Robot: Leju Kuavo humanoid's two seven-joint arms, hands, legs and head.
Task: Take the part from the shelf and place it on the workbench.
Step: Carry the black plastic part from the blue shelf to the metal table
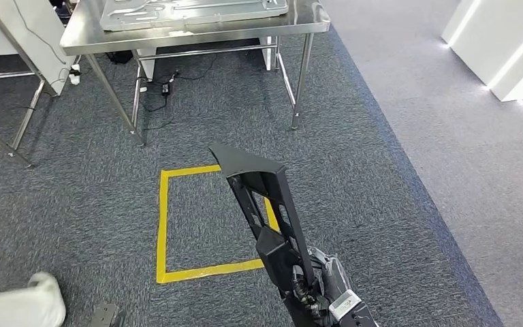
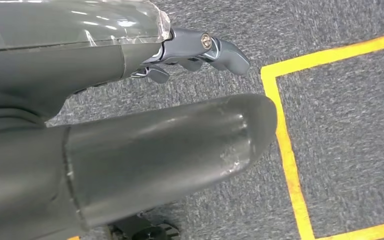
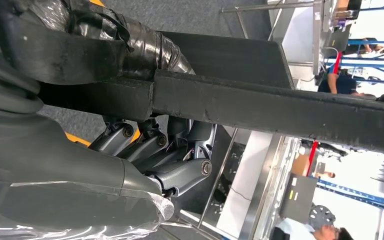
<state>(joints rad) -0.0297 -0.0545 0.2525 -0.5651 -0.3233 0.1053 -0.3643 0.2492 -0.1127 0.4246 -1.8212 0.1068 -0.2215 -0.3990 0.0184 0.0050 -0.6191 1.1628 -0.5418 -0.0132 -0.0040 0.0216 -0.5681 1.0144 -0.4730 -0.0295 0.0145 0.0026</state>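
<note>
The part [image 1: 265,197] is a long black frame with a triangular end, standing tilted up over the carpet. My right hand [image 1: 320,286] grips its lower end at the bottom of the head view. In the right wrist view the fingers [image 3: 160,150] wrap under the part's black bar [image 3: 280,105]. The steel workbench [image 1: 177,37] stands ahead at the top, with a grey metal panel [image 1: 191,10] lying on it. My left hand [image 2: 130,110] hangs over the carpet and holds nothing, its fingers [image 2: 220,50] apart from the thick thumb.
A yellow taped square [image 1: 162,225] marks the carpet between me and the workbench. Cables [image 1: 163,85] lie under the bench. Another table's legs [image 1: 27,116] stand at left, white blocks [image 1: 504,48] at right. A white shape [image 1: 13,306] sits bottom left. A person [image 3: 330,232] is far off.
</note>
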